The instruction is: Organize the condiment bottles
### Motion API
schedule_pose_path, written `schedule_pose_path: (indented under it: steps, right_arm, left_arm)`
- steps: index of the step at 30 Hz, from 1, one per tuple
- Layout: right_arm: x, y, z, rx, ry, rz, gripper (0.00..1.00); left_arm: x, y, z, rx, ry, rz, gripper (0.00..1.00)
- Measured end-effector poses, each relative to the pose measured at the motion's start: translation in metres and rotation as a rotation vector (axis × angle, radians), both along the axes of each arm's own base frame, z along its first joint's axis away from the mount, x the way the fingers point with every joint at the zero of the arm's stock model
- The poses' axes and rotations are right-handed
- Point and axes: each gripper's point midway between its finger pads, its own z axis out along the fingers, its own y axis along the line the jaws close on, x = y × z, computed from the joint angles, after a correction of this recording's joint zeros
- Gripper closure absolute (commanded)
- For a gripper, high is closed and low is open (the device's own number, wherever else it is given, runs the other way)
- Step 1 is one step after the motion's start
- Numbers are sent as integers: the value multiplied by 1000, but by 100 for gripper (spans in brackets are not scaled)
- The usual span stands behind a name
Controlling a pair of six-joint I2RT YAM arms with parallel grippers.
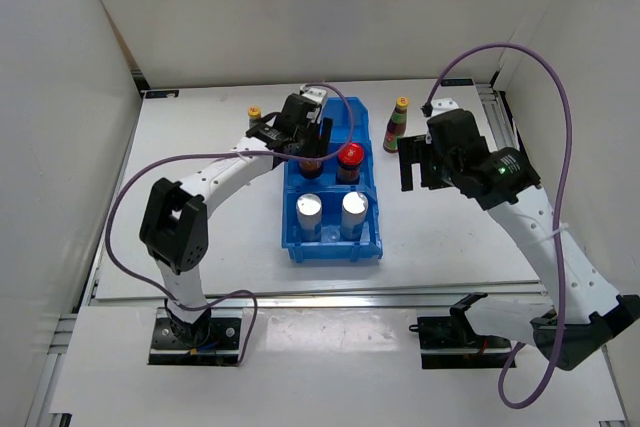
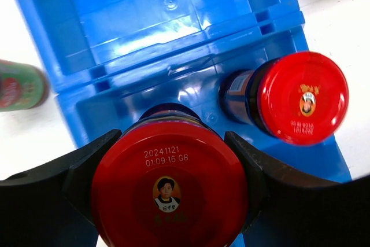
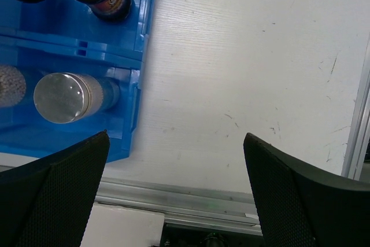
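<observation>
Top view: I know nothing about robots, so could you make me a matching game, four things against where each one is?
Things:
1. left red-lidded jar
2. silver-topped cylinders
3. yellow-capped bottles
4. right fingers

Places:
A. open above the bare table
B. in the near compartment of the blue bin
C. standing on the table, outside the bin
D. gripped between the left fingers, at the middle compartment

Pairs: 1-D, 2-B, 3-C, 4-A.

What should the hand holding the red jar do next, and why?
Probably lower the held red-lidded jar a bit and let go. The left hand grips it over the middle compartment of the blue bin, beside the other red-lidded jar already standing there.
</observation>
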Motion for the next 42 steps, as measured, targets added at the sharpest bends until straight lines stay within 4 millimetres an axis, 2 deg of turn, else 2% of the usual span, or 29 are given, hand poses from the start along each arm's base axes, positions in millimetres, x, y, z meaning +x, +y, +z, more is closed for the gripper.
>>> schedule_pose_path:
  steps: [9, 13, 16, 19, 22, 23, 31, 36, 39, 42]
  right_arm:
    - [-4, -8, -2, -24, -4, -7, 0]
    - [-5, -9, -4, -31, -5, -12, 0]
    - [-5, -10, -4, -35, -4, -15, 0]
    - [-5, -11, -4, -35, -5, -16, 0]
    - [-5, -11, -4, -36, -5, -17, 0]
    - [-5, -11, -4, -36, -5, -17, 0]
    - [-6, -12, -5, -41, 1, -19, 0]
    - [-7, -15, -6, -45, 7, -34, 0]
    - [-1, -14, -5, -28, -9, -34, 0]
    - [9, -12, -7, 2, -53, -31, 0]
  left_arm:
    - [6, -10, -38, -6, 60, 10, 70]
    - [5, -10, -45, -5, 70, 14, 64]
    - [5, -10, -45, -7, 70, 15, 47]
    - [6, -11, -46, -11, 63, 15, 21]
    - [6, -12, -47, -10, 58, 16, 11]
    - [7, -14, -45, -16, 51, 15, 0]
    - [10, -19, -36, -32, 15, 25, 0]
    - [11, -15, -9, -31, -41, 31, 0]
    - [11, -8, 28, -37, -120, 35, 0]
    - [5, 5, 75, -46, -216, 38, 0]
